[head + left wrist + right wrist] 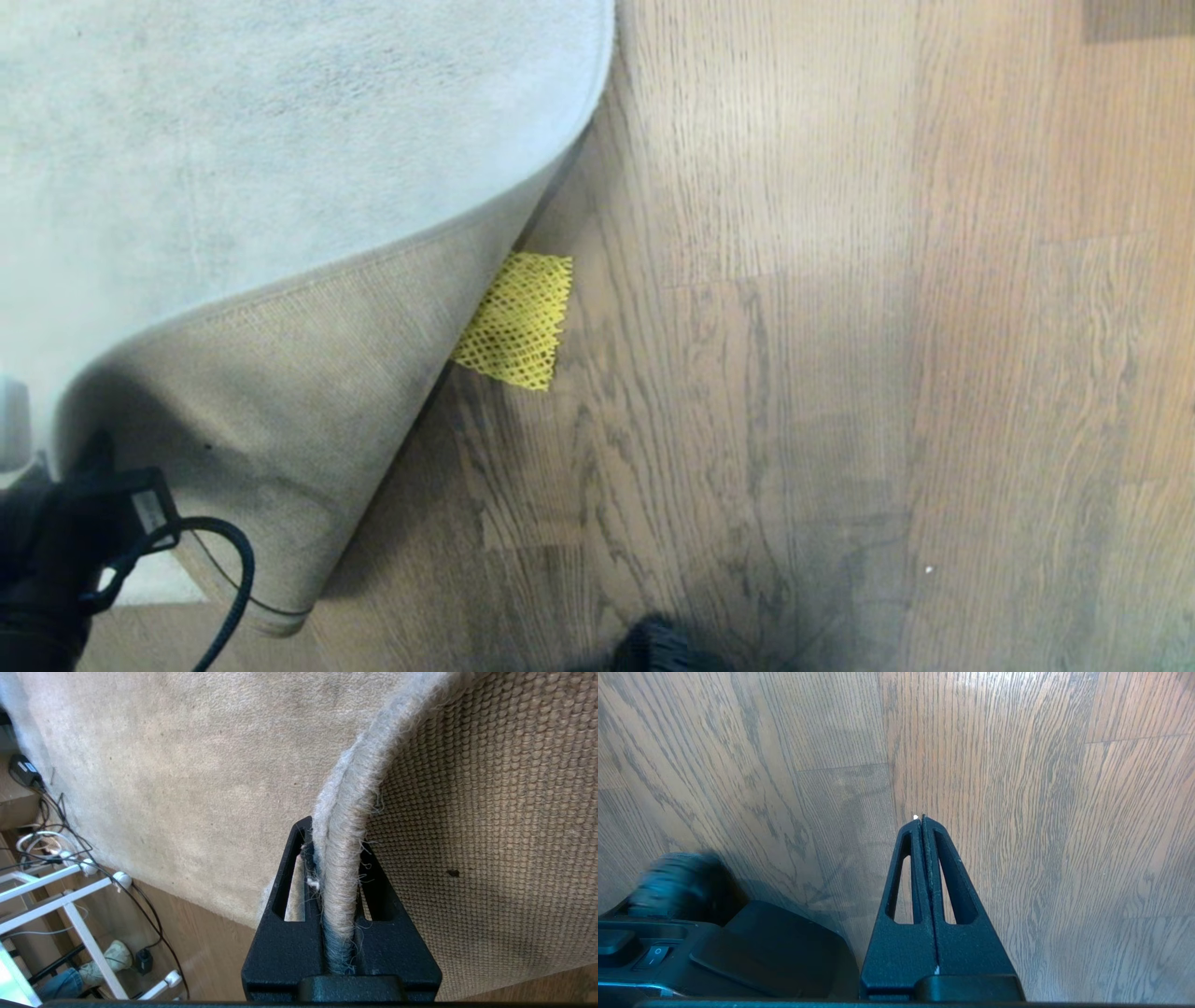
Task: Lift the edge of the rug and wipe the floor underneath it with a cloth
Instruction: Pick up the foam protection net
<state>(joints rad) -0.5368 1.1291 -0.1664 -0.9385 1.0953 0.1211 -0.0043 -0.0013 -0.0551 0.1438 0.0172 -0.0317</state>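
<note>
The pale grey rug lies at the upper left, and its rounded corner is raised so the beige woven backing faces up. My left gripper is shut on the rug edge, which runs between its black fingers. In the head view only the left arm shows, at the lower left by the lifted corner. The yellow mesh cloth lies flat on the wood floor, one side tucked beneath the raised rug. My right gripper hangs shut and empty over bare planks, away from the cloth.
Beyond the rug's far border stand white frame legs with black cables and a power adapter. The robot's black base sits beside the right gripper. A dark part pokes in at the near edge.
</note>
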